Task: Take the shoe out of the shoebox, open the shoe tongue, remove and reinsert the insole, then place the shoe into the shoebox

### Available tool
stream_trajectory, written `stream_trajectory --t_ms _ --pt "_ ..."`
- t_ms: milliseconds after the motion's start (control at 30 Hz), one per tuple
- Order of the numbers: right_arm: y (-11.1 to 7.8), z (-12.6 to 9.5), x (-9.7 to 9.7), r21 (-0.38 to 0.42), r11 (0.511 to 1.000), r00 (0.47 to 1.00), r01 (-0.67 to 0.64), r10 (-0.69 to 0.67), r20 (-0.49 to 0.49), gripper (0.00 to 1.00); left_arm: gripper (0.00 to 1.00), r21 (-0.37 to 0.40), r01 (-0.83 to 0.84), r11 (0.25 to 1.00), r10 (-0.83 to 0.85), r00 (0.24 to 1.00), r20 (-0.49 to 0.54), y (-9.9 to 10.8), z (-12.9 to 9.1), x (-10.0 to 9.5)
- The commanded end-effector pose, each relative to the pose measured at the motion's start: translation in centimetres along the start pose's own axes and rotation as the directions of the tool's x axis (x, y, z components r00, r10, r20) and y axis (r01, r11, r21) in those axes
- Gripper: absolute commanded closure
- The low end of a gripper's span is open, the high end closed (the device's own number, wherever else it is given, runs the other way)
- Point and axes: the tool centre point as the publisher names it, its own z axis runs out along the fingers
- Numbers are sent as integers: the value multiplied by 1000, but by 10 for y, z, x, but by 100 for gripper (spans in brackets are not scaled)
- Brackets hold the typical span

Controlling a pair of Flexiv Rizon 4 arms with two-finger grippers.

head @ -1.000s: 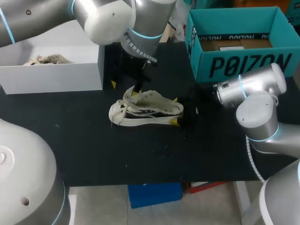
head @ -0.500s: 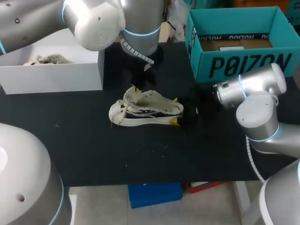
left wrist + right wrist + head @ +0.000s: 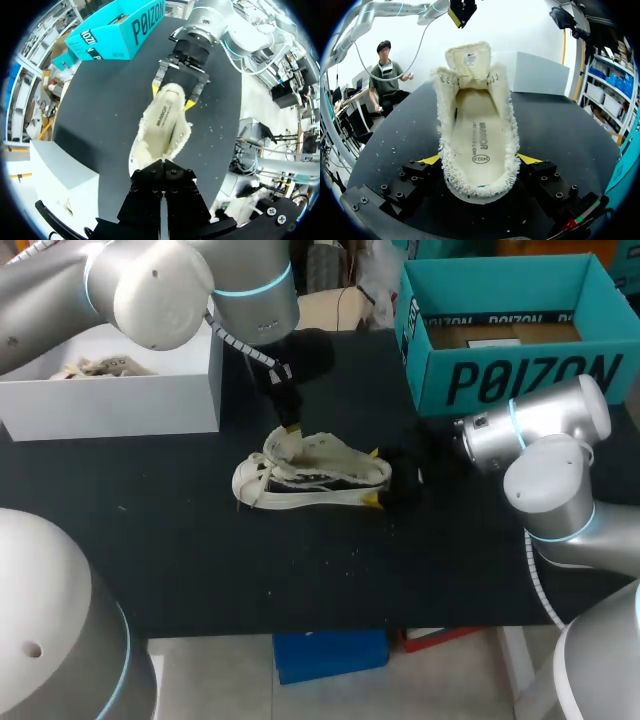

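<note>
Our right gripper (image 3: 373,477) was clamped on the heel of the cream shoe (image 3: 310,475), one yellow tip pressed to each side. The shoe stretched straight ahead of it on the black table (image 3: 200,560), with the insole (image 3: 479,135) lying inside and the tongue (image 3: 468,59) standing up at the far end. Our left gripper (image 3: 291,426) hung just above that tongue, its fingers drawn together on nothing, while the teal shoebox (image 3: 510,330) stood off to the right gripper's side, apart from the shoe.
</note>
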Motion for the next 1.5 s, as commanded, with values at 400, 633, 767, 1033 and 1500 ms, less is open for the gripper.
stream_trajectory --t_ms 400,633,767,1033,1500 --pt "-2 2 -1 1 1000 1000 -1 1 0 100 100 304 -644 702 698 538 -473 -28 16 -12" --pt "-2 2 -1 1 1000 1000 -1 1 0 100 100 232 -669 706 666 516 -539 -35 24 -11" --pt "-2 2 -1 1 1000 1000 -1 1 0 100 100 191 -672 716 643 528 -554 -35 31 -10" --pt "-2 2 -1 1 1000 1000 -1 1 0 100 100 138 -612 778 582 622 -523 -30 42 -7" --pt "-2 2 -1 1 1000 1000 -1 1 0 100 100 126 -533 836 534 739 -410 -20 45 -2"
